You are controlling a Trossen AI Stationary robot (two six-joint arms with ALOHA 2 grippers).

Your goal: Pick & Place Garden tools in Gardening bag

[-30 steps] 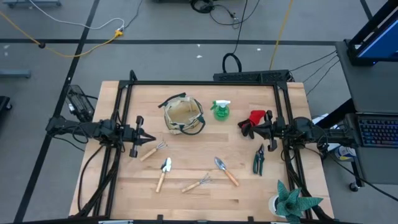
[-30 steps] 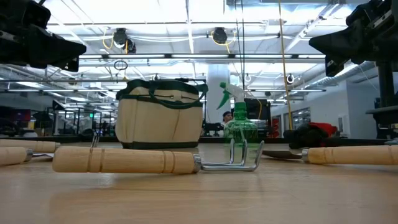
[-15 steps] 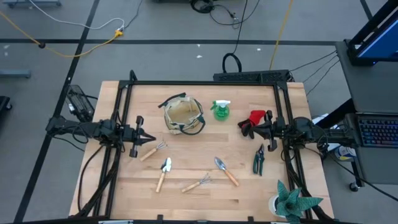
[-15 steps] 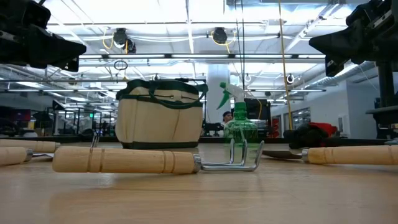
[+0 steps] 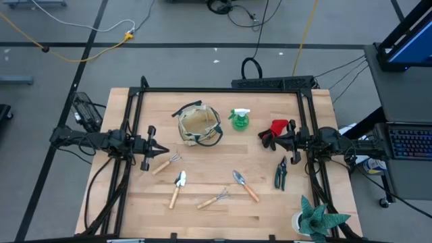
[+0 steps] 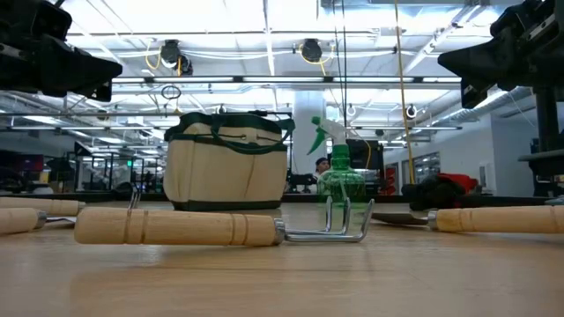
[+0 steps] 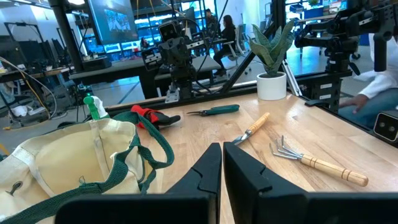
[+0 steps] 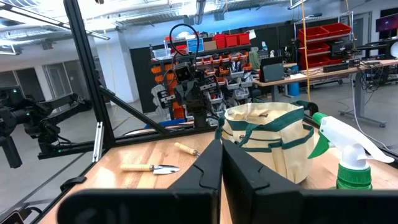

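While I wait, nothing has changed: both my claws sit just where they were a sec ago, so the job hasn't started yet.

My left claw (image 5: 160, 149) is pressed together, holding nothing. It hangs over the left side of the table (image 5: 202, 216). Just in front of its tip lies a hand rake (image 5: 167, 163). A bit past that, off to one side, is the bag (image 5: 199, 125), top open and no tool showing inside.

My right claw (image 5: 268, 140) is pressed together too, empty, over the right side of the table. The red glove (image 5: 278, 127) lies right by its tip. The green shears (image 5: 281, 173) lie close beside it. The spray bottle (image 5: 239, 119) stands between this claw and the bag.

Btwn my 2 claws, nearer the front edge, lie a small trowel (image 5: 178, 187), a 2nd rake (image 5: 214, 199) and a bigger trowel (image 5: 244, 185). The plant (image 5: 317, 217) in the corner is not for me.

All tools are out of the bag. I think my 1st move is to spread a claw and drop onto the closest tool.
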